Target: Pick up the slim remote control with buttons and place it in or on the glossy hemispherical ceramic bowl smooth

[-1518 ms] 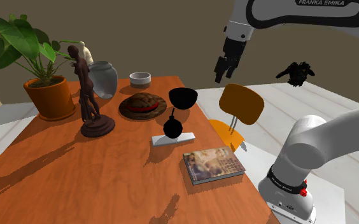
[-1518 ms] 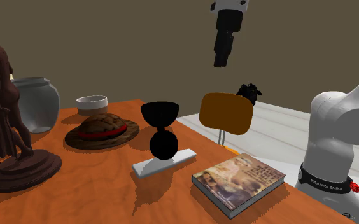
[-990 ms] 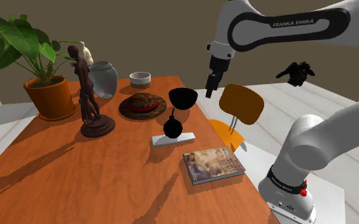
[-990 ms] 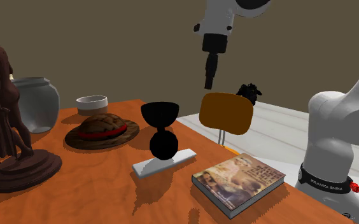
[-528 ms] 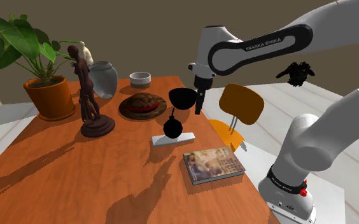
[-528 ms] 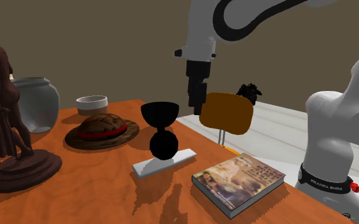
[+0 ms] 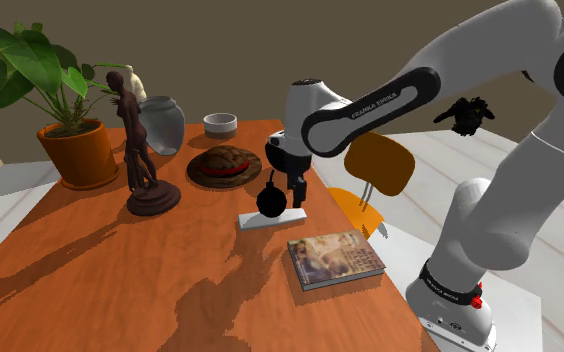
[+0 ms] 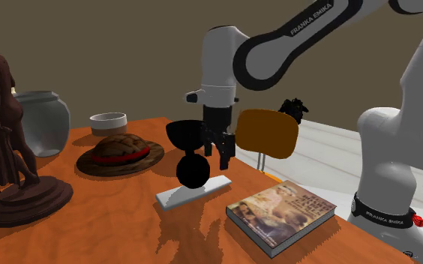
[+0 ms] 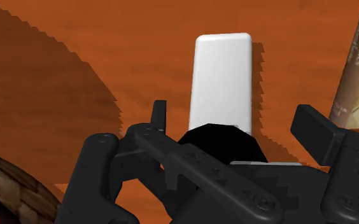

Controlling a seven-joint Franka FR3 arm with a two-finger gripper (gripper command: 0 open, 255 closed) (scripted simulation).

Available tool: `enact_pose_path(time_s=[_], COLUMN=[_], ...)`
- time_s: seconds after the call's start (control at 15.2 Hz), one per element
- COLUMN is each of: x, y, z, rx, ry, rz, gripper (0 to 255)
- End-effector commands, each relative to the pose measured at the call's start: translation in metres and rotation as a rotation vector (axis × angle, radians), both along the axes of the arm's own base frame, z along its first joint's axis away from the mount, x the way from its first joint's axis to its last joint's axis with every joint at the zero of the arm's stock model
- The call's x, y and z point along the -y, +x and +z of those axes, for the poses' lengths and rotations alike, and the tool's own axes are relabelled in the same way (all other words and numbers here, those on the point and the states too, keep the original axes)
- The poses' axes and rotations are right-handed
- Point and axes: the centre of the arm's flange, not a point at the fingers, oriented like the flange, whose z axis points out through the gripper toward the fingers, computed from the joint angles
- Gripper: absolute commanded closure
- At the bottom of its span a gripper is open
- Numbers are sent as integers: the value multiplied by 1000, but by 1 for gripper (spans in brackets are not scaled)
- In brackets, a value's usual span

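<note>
The gripper [image 8: 226, 156] is hovering just above the white remote [image 9: 221, 76], 2 fingers [image 9: 313, 127] spread apart crosswise, seemingly to straddle its narrow width.

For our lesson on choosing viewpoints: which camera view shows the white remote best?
The wrist view: the white remote lies below the open gripper, most of its top face bare. The shoulder and second exterior views show a thin slab partly behind a black object.
</note>
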Motion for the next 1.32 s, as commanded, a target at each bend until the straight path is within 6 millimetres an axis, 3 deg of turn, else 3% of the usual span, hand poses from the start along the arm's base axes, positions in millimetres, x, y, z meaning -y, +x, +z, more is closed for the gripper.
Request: enact_pose_path(time_s=[0.0,0.53,0.99,1.06,1.25], x=[-12,-13,-13,-13,-12], y=[2,3,3,3,2], z=[-27,-67,-67,-67,-67], rx=[-5,-5,-5,-5,-5], ry=[-6,-6,-6,-6,-6], rz=[77,77,77,77,77], gripper=[0,0,0,255,255])
